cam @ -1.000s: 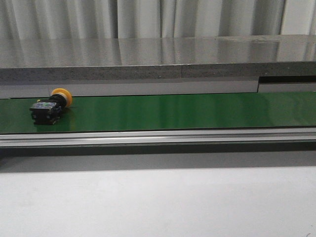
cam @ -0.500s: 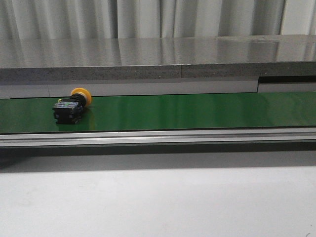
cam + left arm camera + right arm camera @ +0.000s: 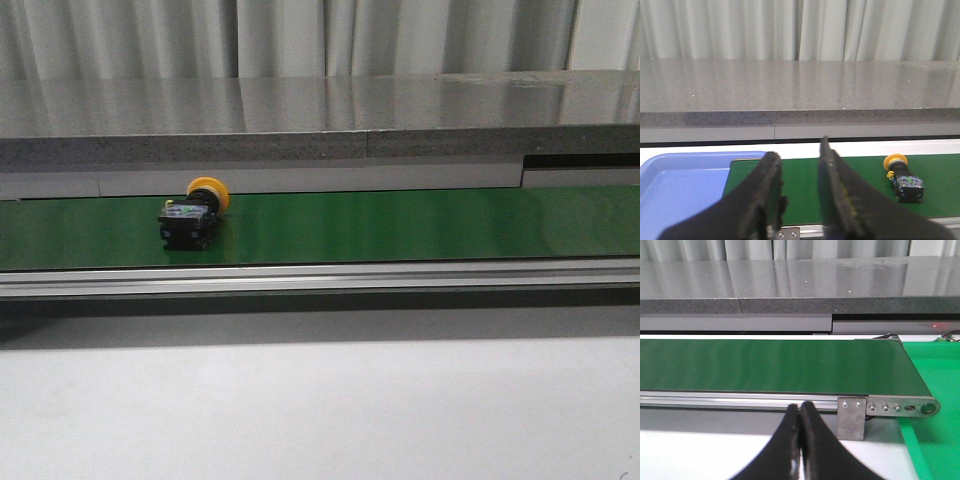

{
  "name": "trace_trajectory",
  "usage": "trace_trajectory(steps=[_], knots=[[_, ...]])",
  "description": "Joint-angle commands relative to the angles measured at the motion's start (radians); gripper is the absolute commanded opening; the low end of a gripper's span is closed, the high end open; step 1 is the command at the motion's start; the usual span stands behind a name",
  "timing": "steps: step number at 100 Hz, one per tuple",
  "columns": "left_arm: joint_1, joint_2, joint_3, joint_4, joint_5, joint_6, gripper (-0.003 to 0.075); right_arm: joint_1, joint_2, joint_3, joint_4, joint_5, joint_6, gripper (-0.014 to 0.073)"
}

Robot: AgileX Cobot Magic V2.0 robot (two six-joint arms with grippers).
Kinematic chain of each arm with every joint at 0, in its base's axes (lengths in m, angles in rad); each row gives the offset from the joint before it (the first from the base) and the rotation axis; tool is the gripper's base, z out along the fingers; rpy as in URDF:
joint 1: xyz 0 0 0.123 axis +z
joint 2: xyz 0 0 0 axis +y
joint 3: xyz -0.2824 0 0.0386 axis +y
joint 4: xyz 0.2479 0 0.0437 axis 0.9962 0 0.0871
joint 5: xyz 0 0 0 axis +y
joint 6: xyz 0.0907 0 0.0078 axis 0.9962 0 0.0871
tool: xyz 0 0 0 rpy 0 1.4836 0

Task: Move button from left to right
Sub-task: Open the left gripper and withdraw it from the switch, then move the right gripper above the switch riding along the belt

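The button [image 3: 192, 213] lies on its side on the green conveyor belt [image 3: 400, 225], left of the middle, its yellow-orange cap toward the far side and its black body toward me. It also shows in the left wrist view [image 3: 903, 176], off to one side of my left gripper [image 3: 799, 160]. The left gripper is open and empty, over the belt's left end. My right gripper [image 3: 800, 407] is shut and empty, in front of the belt's right end. Neither gripper shows in the front view.
A blue tray [image 3: 680, 180] sits at the belt's left end. A green bin [image 3: 935, 375] sits past the belt's right end. An aluminium rail [image 3: 320, 277] runs along the belt's near edge. A grey stone counter [image 3: 320, 120] stands behind.
The button has travelled to the right along the belt, from near the left edge of the front view to left of the middle.
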Motion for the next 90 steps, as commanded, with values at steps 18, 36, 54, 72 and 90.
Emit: trace_trajectory(steps=[18, 36, 54, 72, 90], knots=[[-0.005, 0.008, -0.027, -0.017, -0.074, 0.002, -0.0020, 0.000, -0.014, -0.017, -0.007, -0.088, -0.002, -0.0067], [-0.006, 0.008, -0.027, -0.017, -0.074, 0.002, -0.0020, 0.000, -0.014, -0.018, -0.007, -0.176, -0.002, -0.0067], [-0.006, 0.008, -0.027, -0.017, -0.074, 0.002, -0.0021, 0.000, -0.007, -0.089, 0.029, -0.158, -0.002, -0.0067], [-0.006, 0.008, -0.027, -0.017, -0.072, 0.002, -0.0021, 0.000, 0.070, -0.240, 0.032, 0.004, -0.002, -0.0067], [-0.006, 0.008, -0.027, -0.017, -0.072, 0.002, -0.0020, 0.000, 0.251, -0.438, 0.032, 0.238, -0.002, -0.0067]])
